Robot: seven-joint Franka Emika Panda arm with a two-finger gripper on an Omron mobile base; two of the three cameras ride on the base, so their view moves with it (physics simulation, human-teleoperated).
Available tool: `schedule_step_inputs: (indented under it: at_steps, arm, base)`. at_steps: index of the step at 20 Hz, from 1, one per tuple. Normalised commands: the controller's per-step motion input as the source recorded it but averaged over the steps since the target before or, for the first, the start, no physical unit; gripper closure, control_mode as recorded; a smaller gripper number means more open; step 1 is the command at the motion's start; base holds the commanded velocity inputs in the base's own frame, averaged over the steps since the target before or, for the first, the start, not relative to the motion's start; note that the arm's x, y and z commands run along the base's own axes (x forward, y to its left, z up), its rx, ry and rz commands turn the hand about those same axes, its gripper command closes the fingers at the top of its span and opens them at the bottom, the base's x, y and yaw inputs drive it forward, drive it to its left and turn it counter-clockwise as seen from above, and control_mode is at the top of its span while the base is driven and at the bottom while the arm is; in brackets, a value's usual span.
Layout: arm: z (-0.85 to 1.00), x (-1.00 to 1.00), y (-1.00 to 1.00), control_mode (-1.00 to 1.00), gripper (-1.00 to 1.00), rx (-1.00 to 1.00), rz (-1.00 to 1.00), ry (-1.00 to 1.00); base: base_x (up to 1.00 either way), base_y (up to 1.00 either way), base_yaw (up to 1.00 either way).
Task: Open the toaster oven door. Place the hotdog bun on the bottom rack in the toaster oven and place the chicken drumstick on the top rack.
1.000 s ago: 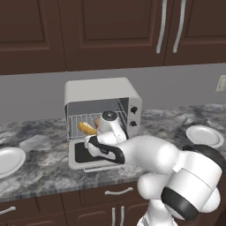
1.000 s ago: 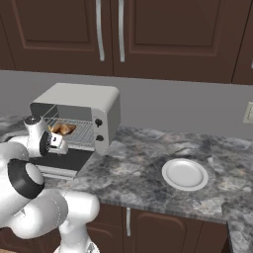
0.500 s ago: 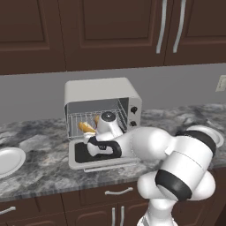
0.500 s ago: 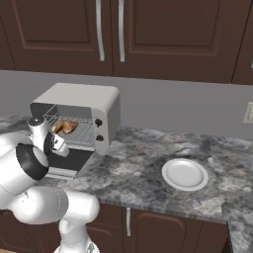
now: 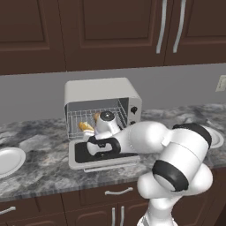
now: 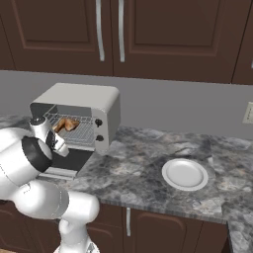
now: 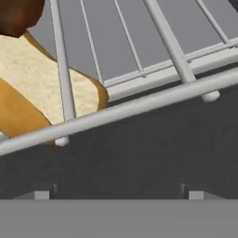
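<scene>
The toaster oven (image 5: 101, 93) (image 6: 81, 99) stands on the counter with its door (image 5: 103, 155) folded down flat. Inside, at the left of a wire rack (image 7: 139, 104), lies the tan hotdog bun (image 5: 85, 126) (image 7: 28, 93). The brown chicken drumstick (image 5: 96, 116) (image 7: 18, 14) (image 6: 66, 124) sits just above and behind it. My gripper (image 5: 98, 137) (image 6: 57, 142) (image 7: 115, 195) hovers over the door at the oven mouth, pointing in at the rack. Its fingertips (image 7: 35, 194) stand wide apart, open, with nothing between them.
A white plate (image 5: 9, 161) lies on the counter left of the oven. Another white plate (image 6: 185, 174) (image 5: 216, 136) lies to the right. Dark cabinets hang above, and a wall outlet (image 6: 248, 113) is at the far right. My bulky arm crosses in front of the oven door.
The hand stays almost in place at the oven mouth while the elbow and upper arm swing round behind it. The jaws remain open.
</scene>
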Motion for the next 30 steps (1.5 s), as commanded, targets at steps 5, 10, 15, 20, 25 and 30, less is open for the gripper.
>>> schedule_step_inputs:
  at_steps: [5, 10, 15, 20, 25, 30]
  arm:
    - [-0.04, -0.32, 0.0, -1.0, -1.0, 0.04, -0.04, 0.0]
    - [0.0, -0.61, -0.02, -1.0, -1.0, 0.04, -0.03, 0.0]
    - [-0.13, 0.05, -0.32, -1.0, -1.0, 0.0, -0.07, 0.01]
    - [-0.42, 0.01, -0.14, -1.0, -1.0, 0.0, -0.01, 0.02]
    - [-0.31, 0.12, -0.04, -1.0, -1.0, 0.0, 0.0, 0.01]
    - [-0.34, 0.27, -0.16, -1.0, -1.0, 0.0, 0.0, 0.03]
  base:
    - [0.0, 0.0, 0.0]
    - [0.0, 0.0, 0.0]
    - [0.0, 0.0, 0.0]
    - [0.0, 0.0, 0.0]
    - [0.0, 0.0, 0.0]
    - [0.0, 0.0, 0.0]
